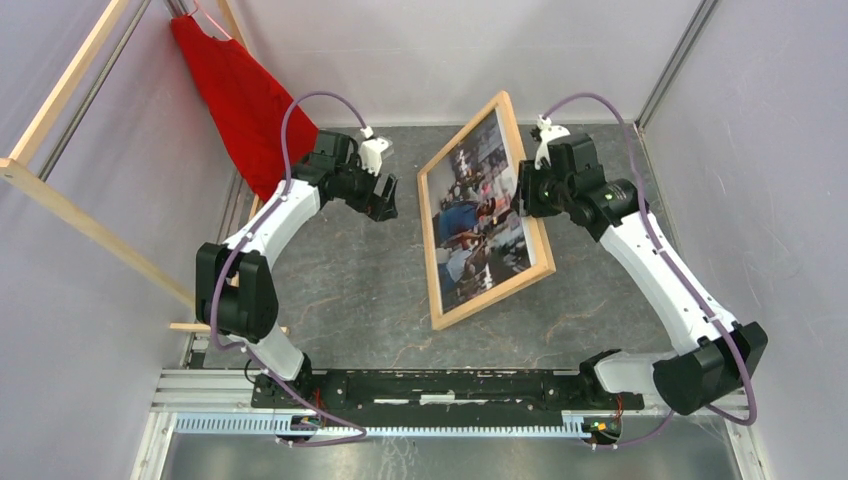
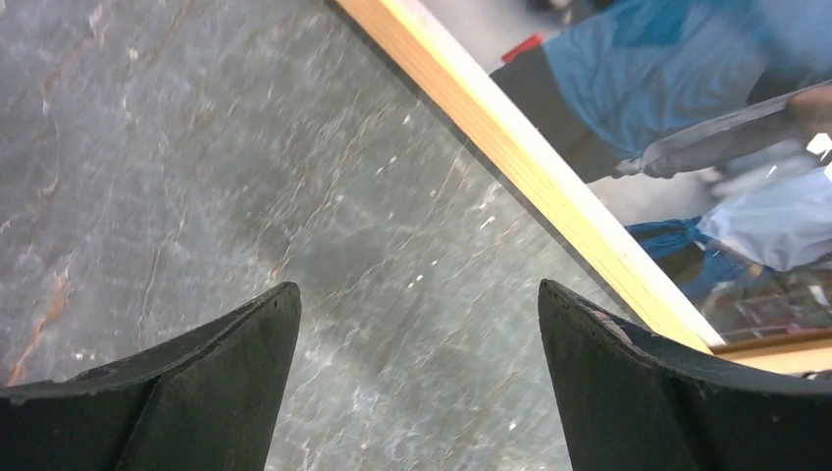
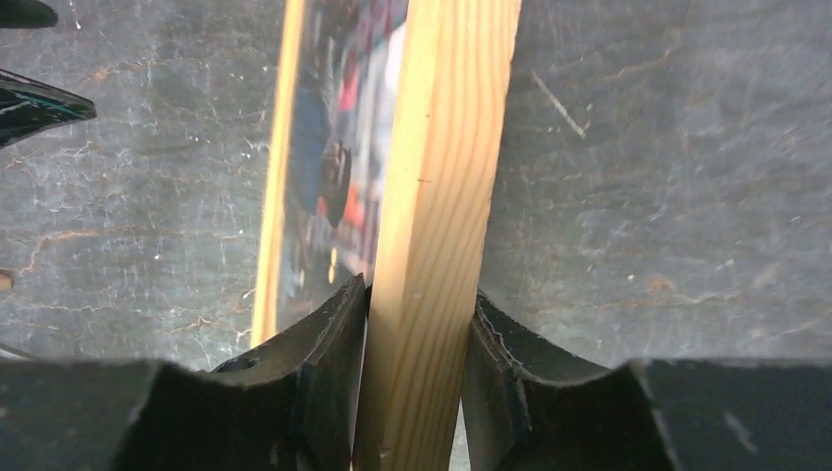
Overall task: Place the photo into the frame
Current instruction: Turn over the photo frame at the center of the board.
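The light-wood frame [image 1: 431, 240] is held tilted over the grey tabletop, its right side raised, and the photo [image 1: 478, 215] of people in blue and red shows inside it. My right gripper [image 1: 522, 198] is shut on the frame's right bar [image 3: 443, 196], one finger on each side of the wood. My left gripper [image 1: 385, 200] stands open over bare tabletop just left of the frame, nothing between its fingers [image 2: 235, 383]. In the left wrist view the frame's bar [image 2: 510, 157] runs diagonally past the right fingertip, with the photo [image 2: 677, 88] beyond it.
A red cloth [image 1: 240, 100] hangs at the back left beside long wooden rack bars [image 1: 70, 215]. Grey walls [image 1: 760, 150] enclose the table on three sides. The arms' mounting rail [image 1: 440, 385] runs along the near edge.
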